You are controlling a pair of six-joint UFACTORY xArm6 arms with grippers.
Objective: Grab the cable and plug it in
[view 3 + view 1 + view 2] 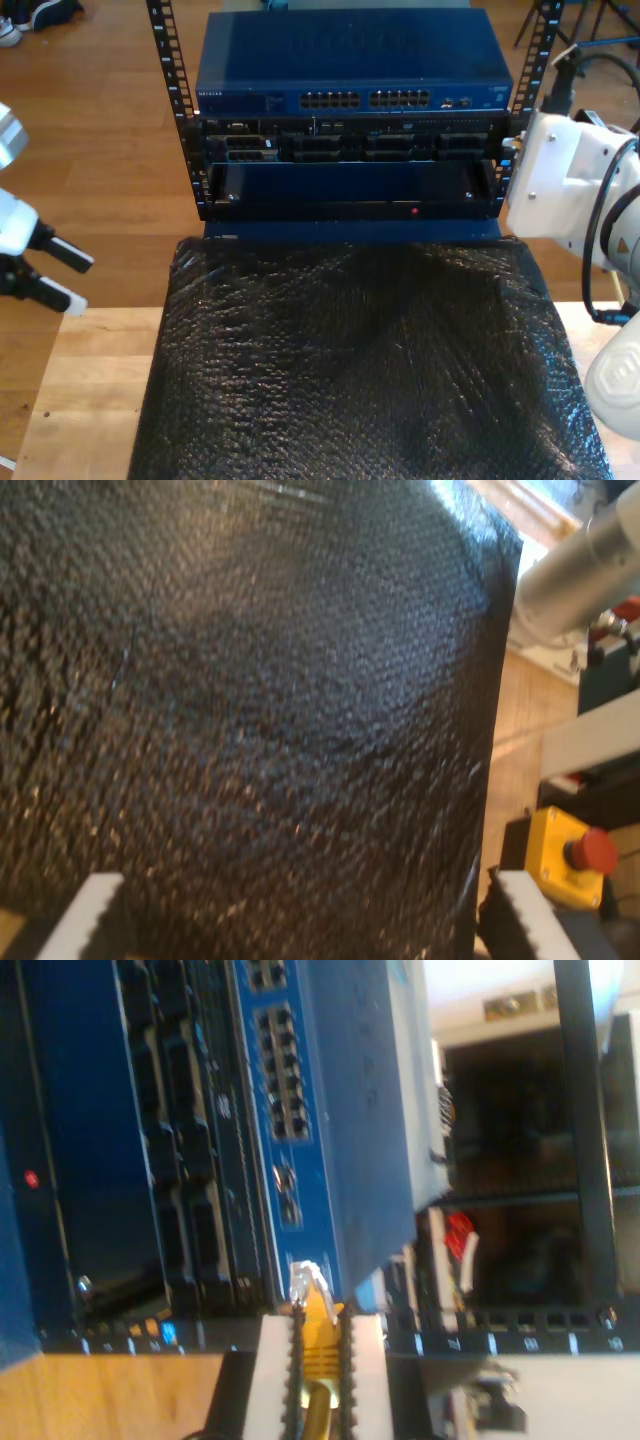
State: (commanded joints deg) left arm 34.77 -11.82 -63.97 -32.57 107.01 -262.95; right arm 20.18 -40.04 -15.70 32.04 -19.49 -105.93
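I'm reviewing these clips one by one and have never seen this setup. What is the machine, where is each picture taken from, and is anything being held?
These are two robot arms, each with a two-fingered gripper and a small camera mounted at the gripper. The exterior view comes from a fixed camera facing a rack that holds a blue network switch with rows of ports, and more equipment below it. In front lies a black bubble-wrap mat on a wooden table. The first wrist view looks past my first gripper, whose pale toothed jaws stand apart over that mat, holding nothing. The second wrist view shows my second gripper shut on the yellow cable, its clear plug pointing toward the switch's front, not yet in a port.
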